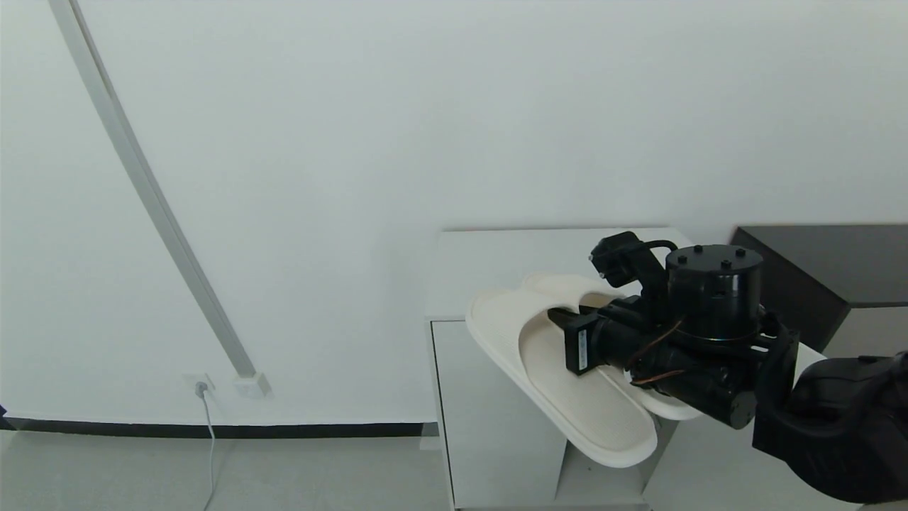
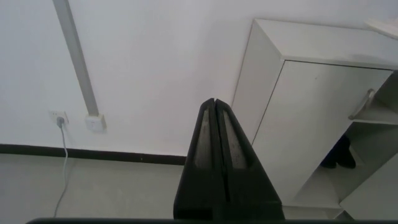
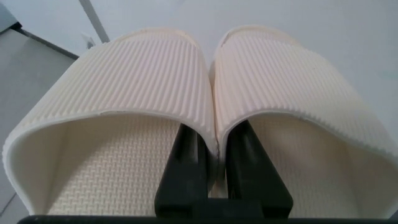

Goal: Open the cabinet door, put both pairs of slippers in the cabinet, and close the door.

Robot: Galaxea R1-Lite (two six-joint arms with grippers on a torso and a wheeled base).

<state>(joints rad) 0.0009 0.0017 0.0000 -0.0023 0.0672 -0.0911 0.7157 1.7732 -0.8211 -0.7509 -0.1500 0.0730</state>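
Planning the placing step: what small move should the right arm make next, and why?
Probably lower the right gripper, shut on the cream slippers, toward the shelf in the cabinet: the pair hangs near the cabinet's top, and the shelf lies exposed lower down.

Grey duct (image 1: 154, 191) slanting down white wall (image 1: 425, 106), plugged socket (image 1: 202, 387) near its foot, dark tabletop (image 1: 830, 259) at right.

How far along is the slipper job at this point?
Done: the cabinet is open, its shelf showing, with a dark shape, maybe the first pair, low inside. In hand: the right gripper pinches the cream slippers before the cabinet; the left gripper is shut, empty. Left: stowing this pair, then closing up.
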